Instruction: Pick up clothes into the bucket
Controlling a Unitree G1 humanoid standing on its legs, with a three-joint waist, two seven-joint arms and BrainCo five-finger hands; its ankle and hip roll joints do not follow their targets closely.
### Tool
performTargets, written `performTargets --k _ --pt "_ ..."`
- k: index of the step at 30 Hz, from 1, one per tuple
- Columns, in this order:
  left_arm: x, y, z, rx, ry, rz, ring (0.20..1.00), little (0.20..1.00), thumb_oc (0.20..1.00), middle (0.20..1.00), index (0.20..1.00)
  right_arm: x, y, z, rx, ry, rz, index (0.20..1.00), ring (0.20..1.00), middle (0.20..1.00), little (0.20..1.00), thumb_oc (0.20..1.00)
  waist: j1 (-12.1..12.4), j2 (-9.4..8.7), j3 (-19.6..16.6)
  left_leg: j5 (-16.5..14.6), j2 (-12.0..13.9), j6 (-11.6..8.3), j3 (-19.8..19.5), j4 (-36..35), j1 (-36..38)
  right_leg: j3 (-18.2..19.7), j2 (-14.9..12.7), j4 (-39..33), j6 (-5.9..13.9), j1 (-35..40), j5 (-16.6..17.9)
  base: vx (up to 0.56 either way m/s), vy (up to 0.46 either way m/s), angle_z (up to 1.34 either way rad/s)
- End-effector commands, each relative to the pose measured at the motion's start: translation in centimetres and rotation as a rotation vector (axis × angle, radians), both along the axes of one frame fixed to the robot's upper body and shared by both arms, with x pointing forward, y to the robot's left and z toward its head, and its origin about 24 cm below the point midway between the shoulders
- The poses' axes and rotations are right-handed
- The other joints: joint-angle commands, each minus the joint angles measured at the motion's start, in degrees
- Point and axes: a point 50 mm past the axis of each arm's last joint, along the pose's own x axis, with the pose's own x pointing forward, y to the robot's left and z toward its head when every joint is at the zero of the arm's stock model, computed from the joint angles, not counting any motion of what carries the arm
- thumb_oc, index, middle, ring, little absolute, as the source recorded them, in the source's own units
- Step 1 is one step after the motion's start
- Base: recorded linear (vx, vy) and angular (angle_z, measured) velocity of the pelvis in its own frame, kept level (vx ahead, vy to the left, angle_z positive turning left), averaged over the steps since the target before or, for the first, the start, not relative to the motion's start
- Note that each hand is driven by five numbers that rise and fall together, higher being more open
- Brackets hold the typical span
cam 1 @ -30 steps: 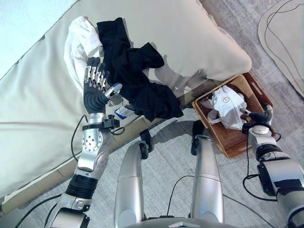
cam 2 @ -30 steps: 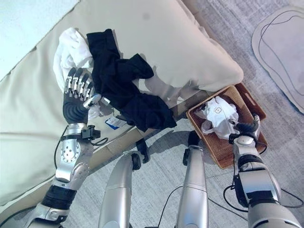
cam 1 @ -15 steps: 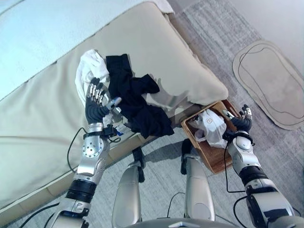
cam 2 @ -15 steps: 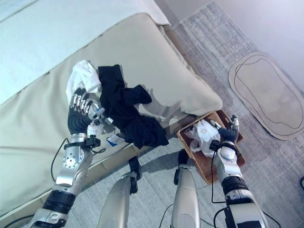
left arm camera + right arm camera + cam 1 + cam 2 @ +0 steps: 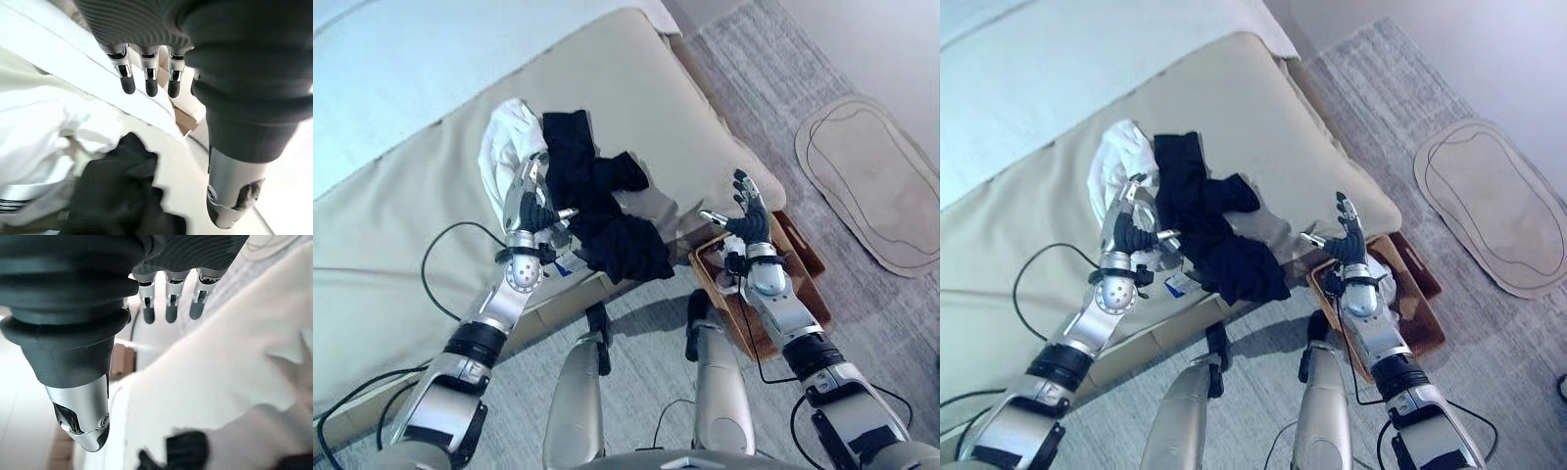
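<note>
While the black garment (image 5: 602, 211) and white garment (image 5: 504, 152) lie heaped on the bed (image 5: 411, 225), the black one close to the basket (image 5: 803, 284), both spread, empty robot hands—left (image 5: 536, 208), right (image 5: 744, 217)—risk snagging only loose folds.

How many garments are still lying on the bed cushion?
2: a white garment by the left hand and a black garment beside it, draping over the cushion's edge. More may be hidden beneath them.

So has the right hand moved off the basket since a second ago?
Yes. The right hand has lifted from the wicker basket's outer side and swung toward the bed, now open above the basket's bed-side end, near the black clothes.
</note>
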Motion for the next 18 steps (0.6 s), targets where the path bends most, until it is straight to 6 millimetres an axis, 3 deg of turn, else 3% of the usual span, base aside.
performTargets --k 1,5,11,13,14,15,16,17,18 --pt "0.7 1.2 3.3 0.216 -0.115 0.057 1.000 1.000 1.000 1.000 1.000 -0.2 1.3 2.4 0.014 -0.137 0.064 1.000 1.000 1.000 1.000 1.000 -0.04 -1.97 -0.60 -2.49 0.64 -0.78 -1.02 5.58 -4.90 -0.47 -2.23 -5.40 2.86 0.04 4.69 -0.10 0.011 -0.03" --pt "1.5 1.2 5.7 0.393 -0.158 0.074 1.000 1.000 1.000 1.000 1.000 -0.2 1.2 2.8 -0.014 -0.155 0.066 1.000 1.000 1.000 1.000 1.000 -0.76 -2.16 0.37 -2.82 0.90 -0.76 -1.42 8.43 -9.82 0.16 -2.14 -2.70 2.58 -4.54 4.19 -0.09 0.009 -0.03" --pt "3.0 0.7 7.7 0.606 -0.155 0.123 1.000 1.000 1.000 1.000 1.000 0.0 0.4 3.6 -0.035 -0.181 0.047 1.000 1.000 1.000 1.000 1.000 -2.10 -2.29 0.90 -4.36 1.06 -0.23 -2.12 14.65 -17.30 1.85 -1.63 3.27 2.12 -12.26 2.72 -0.06 0.016 0.06" --pt "3.2 0.5 8.4 0.637 -0.167 0.120 1.000 1.000 1.000 1.000 1.000 -0.2 0.1 3.9 -0.032 -0.195 0.048 1.000 1.000 1.000 1.000 1.000 -2.47 -2.37 0.79 -5.02 1.28 -0.08 -2.20 16.68 -19.61 2.44 -1.45 4.66 2.01 -14.53 2.58 0.00 0.012 -0.09" --pt "3.2 0.5 8.6 0.639 -0.175 0.115 1.000 1.000 1.000 1.000 1.000 -0.2 0.0 4.0 -0.026 -0.204 0.046 1.000 1.000 1.000 1.000 1.000 -2.55 -2.12 0.64 -6.85 1.62 -0.41 -2.61 17.45 -19.73 2.96 -0.93 5.95 2.52 -15.00 0.92 -0.03 0.012 -0.09" --pt "3.3 0.5 8.8 0.645 -0.183 0.119 1.000 1.000 1.000 1.000 1.000 -0.3 -0.2 4.1 -0.014 -0.210 0.042 1.000 1.000 1.000 1.000 1.000 -2.88 -2.30 0.68 -5.49 1.47 0.04 -2.27 18.23 -21.63 3.03 -1.30 6.01 1.96 -16.74 2.40 0.05 0.004 -0.07" --pt "3.3 0.6 9.0 0.657 -0.184 0.125 1.000 1.000 1.000 1.000 1.000 -0.3 -0.3 4.2 -0.008 -0.214 0.041 1.000 1.000 1.000 1.000 1.000 -3.02 -2.15 0.34 -7.19 1.71 -0.33 -2.63 18.92 -21.72 3.45 -0.84 6.82 2.46 -17.00 0.94 -0.11 0.017 -0.05" --pt "3.5 0.4 9.3 0.660 -0.189 0.123 1.000 1.000 1.000 1.000 1.000 -0.4 -0.5 4.3 -0.005 -0.220 0.034 1.000 1.000 1.000 1.000 1.000 -3.29 -2.31 0.40 -5.69 1.61 0.12 -2.25 19.16 -23.32 3.32 -1.19 6.47 1.96 -18.36 2.56 0.04 0.013 -0.05" --pt "3.5 0.3 9.5 0.658 -0.194 0.122 1.000 1.000 1.000 1.000 1.000 -0.4 -0.5 4.2 -0.004 -0.221 0.033 1.000 1.000 1.000 1.000 1.000 -3.35 -2.10 0.06 -7.34 1.87 -0.22 -2.51 19.42 -23.16 3.70 -0.70 7.18 2.52 -18.41 1.03 -0.02 0.026 -0.08"
